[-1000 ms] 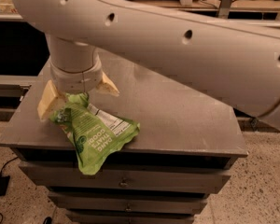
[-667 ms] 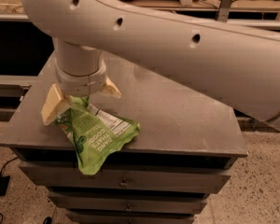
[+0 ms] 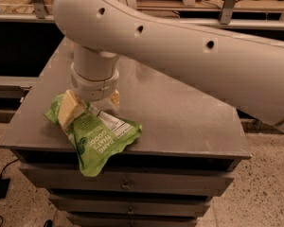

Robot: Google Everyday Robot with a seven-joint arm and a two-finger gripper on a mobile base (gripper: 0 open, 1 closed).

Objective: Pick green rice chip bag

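One green rice chip bag (image 3: 102,138) lies crumpled at the near left of the grey worktop (image 3: 180,112). It is bright lime green, with white lettering on its near half and a white label panel toward its far end. Its near tip hangs over the front edge of the worktop and down across the gap above the top drawer. What it holds cannot be seen.

The hand (image 3: 91,111) is down on the far end of the bag, pointing straight down from the thick white wrist. Its two cream fingers (image 3: 71,109) stand moderately apart, one on each side of the bag's bunched far end. The left one lies over the green foil and the right one sits just beside the label panel. Whether they press the foil cannot be told. The bag rests on the worktop.

The big white arm (image 3: 189,56) reaches in from the right and crosses above the far half of the worktop.

Several drawers (image 3: 128,186) are stacked under the worktop, all closed, so their contents are hidden. Below is a speckled floor (image 3: 265,183), with a dark cable (image 3: 0,186) at the near left. Behind the worktop runs a pale rail (image 3: 180,6) above a dark recess.
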